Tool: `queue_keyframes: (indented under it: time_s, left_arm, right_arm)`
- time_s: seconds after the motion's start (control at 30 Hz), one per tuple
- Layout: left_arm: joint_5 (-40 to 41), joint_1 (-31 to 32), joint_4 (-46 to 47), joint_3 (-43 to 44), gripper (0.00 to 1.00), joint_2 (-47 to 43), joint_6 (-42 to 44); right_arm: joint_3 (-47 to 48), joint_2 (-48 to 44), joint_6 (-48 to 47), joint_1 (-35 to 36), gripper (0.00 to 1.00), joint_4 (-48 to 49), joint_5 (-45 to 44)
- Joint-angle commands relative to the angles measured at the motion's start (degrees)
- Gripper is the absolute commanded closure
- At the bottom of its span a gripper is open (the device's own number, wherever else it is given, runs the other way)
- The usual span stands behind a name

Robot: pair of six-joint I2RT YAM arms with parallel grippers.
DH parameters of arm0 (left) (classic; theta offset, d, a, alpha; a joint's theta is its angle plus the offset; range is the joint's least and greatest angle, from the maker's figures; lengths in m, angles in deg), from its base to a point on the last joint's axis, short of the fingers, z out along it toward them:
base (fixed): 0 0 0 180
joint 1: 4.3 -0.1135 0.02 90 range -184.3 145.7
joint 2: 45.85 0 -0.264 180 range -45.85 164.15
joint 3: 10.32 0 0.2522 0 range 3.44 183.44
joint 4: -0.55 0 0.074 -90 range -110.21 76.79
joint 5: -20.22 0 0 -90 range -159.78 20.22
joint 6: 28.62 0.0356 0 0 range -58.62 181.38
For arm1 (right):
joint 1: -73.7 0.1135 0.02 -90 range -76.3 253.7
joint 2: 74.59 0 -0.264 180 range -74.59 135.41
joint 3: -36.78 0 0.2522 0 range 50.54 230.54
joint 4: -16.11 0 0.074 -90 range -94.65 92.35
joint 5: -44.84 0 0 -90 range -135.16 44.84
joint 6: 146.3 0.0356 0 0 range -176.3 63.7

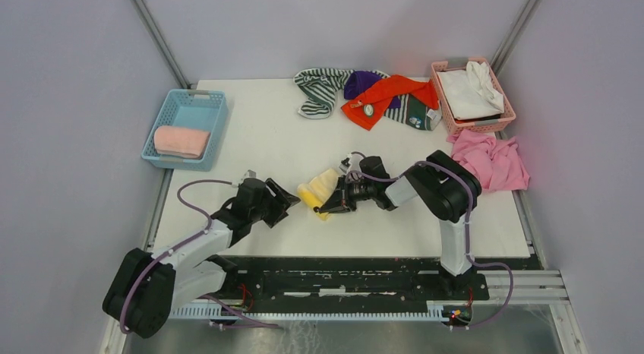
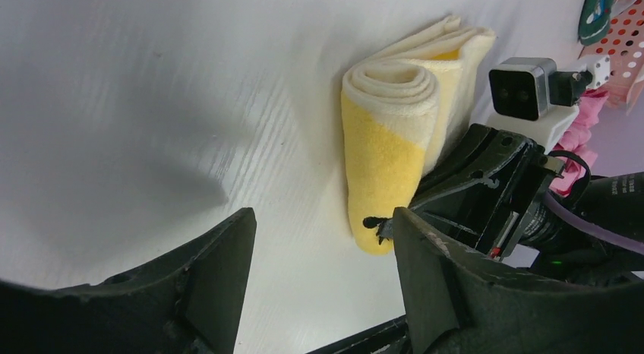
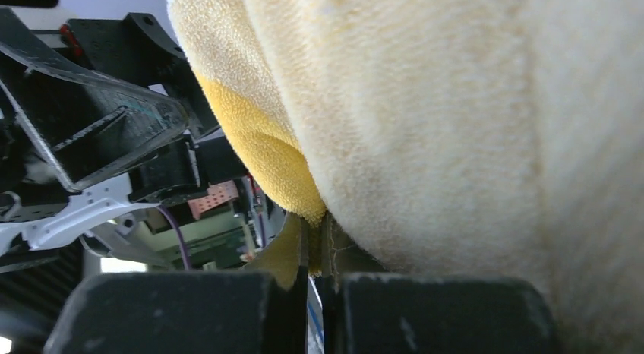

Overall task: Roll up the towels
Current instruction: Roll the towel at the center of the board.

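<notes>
A pale yellow towel (image 1: 317, 188), partly rolled, lies at the table's middle; it also shows in the left wrist view (image 2: 395, 134) and fills the right wrist view (image 3: 425, 103). My right gripper (image 1: 328, 204) is shut on the towel's near edge, a thin fold pinched between its pads (image 3: 315, 240). My left gripper (image 1: 282, 203) is open and empty just left of the towel, its fingers (image 2: 425, 278) apart over bare table. A rolled light pink towel (image 1: 181, 140) lies in the blue basket (image 1: 171, 111). Striped (image 1: 319, 88), purple (image 1: 363, 82) and orange-red (image 1: 387, 96) towels lie at the back, a pink one at the right edge.
A pink basket (image 1: 497, 122) with a white cloth (image 1: 471, 92) stands at the back right. Grey walls close in both sides. The black rail (image 1: 364, 274) runs along the near edge.
</notes>
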Motion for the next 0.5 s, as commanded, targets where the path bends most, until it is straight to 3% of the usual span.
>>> queue_keyframes:
  time_s: [0.0, 0.33, 0.47]
  left_arm:
    - [-4.0, -0.2, 9.8, 2.6, 0.27, 4.4, 2.6]
    - [-5.9, -0.6, 17.5, 7.1, 0.31, 17.3, 3.6]
    - [-5.8, -0.6, 18.5, 8.4, 0.38, 22.3, 3.9]
  right_arm:
    - [-2.8, 5.1, 4.7, -2.7, 1.00, 0.3, -0.6]
    - [-2.3, 7.7, 3.2, -4.7, 1.00, -4.6, 0.2]
    - [-1.6, 6.3, 0.8, -4.6, 0.97, -7.6, -0.6]
